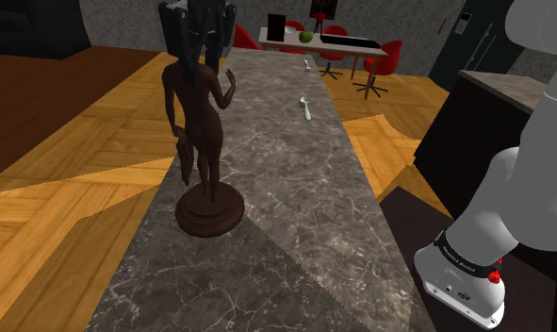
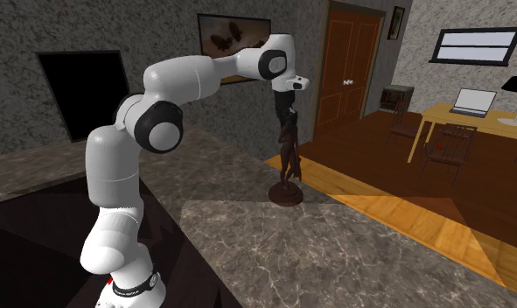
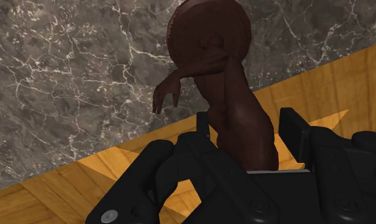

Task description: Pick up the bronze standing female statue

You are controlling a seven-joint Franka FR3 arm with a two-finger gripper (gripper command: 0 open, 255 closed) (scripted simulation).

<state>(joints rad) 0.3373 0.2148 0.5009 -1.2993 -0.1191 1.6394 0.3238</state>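
The dark brown statue of a standing woman (image 1: 199, 113) stands upright on its round base on the grey marble counter (image 1: 295, 217), near the counter's edge on the shoulder view's left. My black gripper (image 1: 199, 42) hangs over it from above, around its head. In the wrist view the fingers (image 3: 294, 130) stand on either side of the statue's upper body (image 3: 234, 108), and a narrow gap shows beside one finger. The second exterior view shows the gripper (image 2: 285, 109) on top of the statue (image 2: 289, 153), whose base rests on the counter (image 2: 352, 236).
A small white object (image 1: 305, 107) lies farther along the counter, and another (image 1: 309, 64) lies near its far end. Wooden floor (image 1: 69, 179) drops away beside the statue. A table with red chairs (image 1: 347, 52) stands beyond. A dark cabinet (image 1: 474, 132) flanks the counter.
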